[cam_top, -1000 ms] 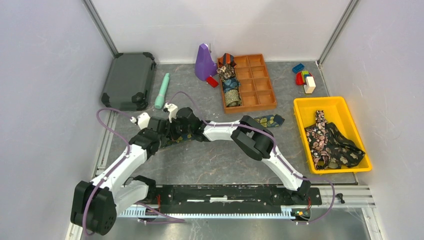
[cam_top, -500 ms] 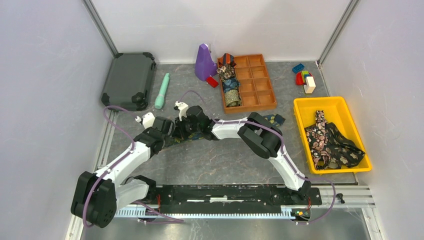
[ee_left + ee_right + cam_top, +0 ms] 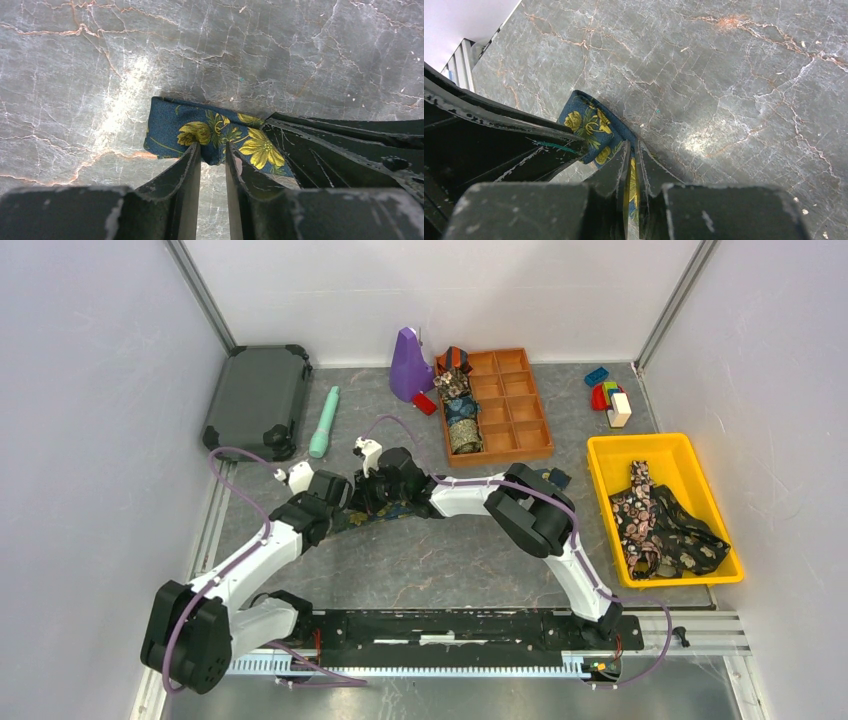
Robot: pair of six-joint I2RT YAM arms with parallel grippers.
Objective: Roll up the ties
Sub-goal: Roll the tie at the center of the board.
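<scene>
Rolling one tie [image 3: 175, 125] — navy, yellow flowers, end flat on table [image 3: 450, 560] just ahead of both sets of tips. Right gripper [image 3: 633, 150]: clamped narrow on tie fabric. Left gripper [image 3: 212, 152]: narrow gap, tie edge at tips, grip impossible to tell. Hold right pinch firm as anchor, take folded end with left, turn tight and even, edges aligned, no dragging.

Counted: one case [image 3: 258, 400], beyond left gripper; one bin [image 3: 610, 455], far right of right gripper, with loose ties [image 3: 660, 525] — number unclear; one tray [image 3: 520, 405], beyond right gripper, about four rolls [image 3: 462, 408] inside; one purple cone [image 3: 408, 365]; one stick [image 3: 324, 422]; some blocks [image 3: 608, 398], too small to count.
</scene>
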